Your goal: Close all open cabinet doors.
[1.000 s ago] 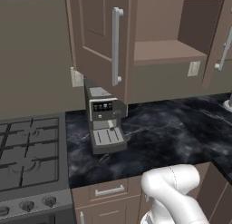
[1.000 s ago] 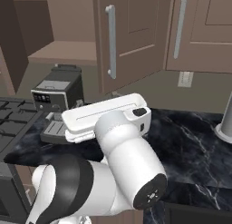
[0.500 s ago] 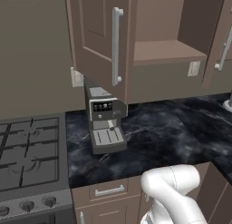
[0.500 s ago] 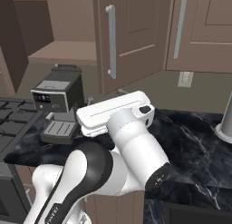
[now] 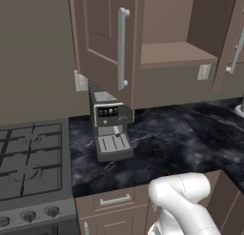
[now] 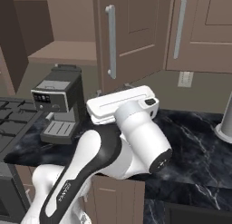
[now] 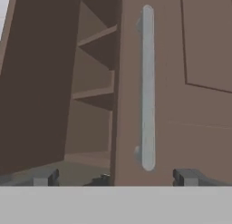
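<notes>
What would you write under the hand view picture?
The hand, fingers apart, faces an open cabinet door and its silver handle, bare shelves beside it.

**Arm swung and raised; scene otherwise unmoved**

Seen from the right base view: forearm [image 6: 136, 128] rolled over since a second ago, its round end cap now turned more to the right and sitting higher in the frame. White hand block [image 6: 120, 104] lifted higher and shifted right, now overlapping the lower edge of the open cabinet door [image 6: 131, 37]. Elbow link stretched into a longer dark-and-white curve below. From the left base view: barely any shift in the shoulder.
</notes>
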You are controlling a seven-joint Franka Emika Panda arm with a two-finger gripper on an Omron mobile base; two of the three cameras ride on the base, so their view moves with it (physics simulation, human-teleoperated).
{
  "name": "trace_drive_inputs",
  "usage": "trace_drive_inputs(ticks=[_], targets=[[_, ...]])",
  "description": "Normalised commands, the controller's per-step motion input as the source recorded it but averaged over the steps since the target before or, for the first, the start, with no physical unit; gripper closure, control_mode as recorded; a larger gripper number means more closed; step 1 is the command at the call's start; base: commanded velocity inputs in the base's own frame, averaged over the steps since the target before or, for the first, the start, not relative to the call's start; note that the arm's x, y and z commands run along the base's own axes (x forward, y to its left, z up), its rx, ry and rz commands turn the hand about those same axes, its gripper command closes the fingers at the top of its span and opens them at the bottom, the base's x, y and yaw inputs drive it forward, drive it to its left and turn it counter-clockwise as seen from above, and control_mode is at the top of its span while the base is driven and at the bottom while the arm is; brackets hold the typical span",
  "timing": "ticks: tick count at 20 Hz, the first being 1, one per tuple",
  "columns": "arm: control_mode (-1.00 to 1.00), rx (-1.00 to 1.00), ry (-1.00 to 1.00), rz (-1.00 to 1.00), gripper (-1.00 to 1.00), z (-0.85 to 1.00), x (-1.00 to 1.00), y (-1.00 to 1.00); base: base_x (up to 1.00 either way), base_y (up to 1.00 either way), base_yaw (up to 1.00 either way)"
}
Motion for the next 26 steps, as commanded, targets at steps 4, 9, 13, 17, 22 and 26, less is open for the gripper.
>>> trace_drive_inputs(ticks=[4, 9, 13, 17, 22, 26], targets=[[-1.00, 0.03, 0.04, 0.00, -1.00, 0.00, 0.33, -0.31, 0.00, 0.00, 0.00], [-1.00, 0.01, 0.06, 0.00, -1.00, -0.07, 0.38, -0.14, 0.00, 0.00, 0.00], [-1.00, 0.00, 0.04, 0.00, -1.00, -0.24, 0.38, 0.00, 0.00, 0.00, 0.00], [-1.00, 0.00, 0.00, 0.00, -1.00, -0.31, 0.36, 0.00, 0.00, 0.00, 0.00], [-1.00, 0.00, 0.00, 0.00, -1.00, -0.03, 0.38, 0.03, 0.00, 0.00, 0.00], [-1.00, 0.00, 0.00, 0.00, -1.00, 0.00, 0.30, 0.04, 0.00, 0.00, 0.00]])
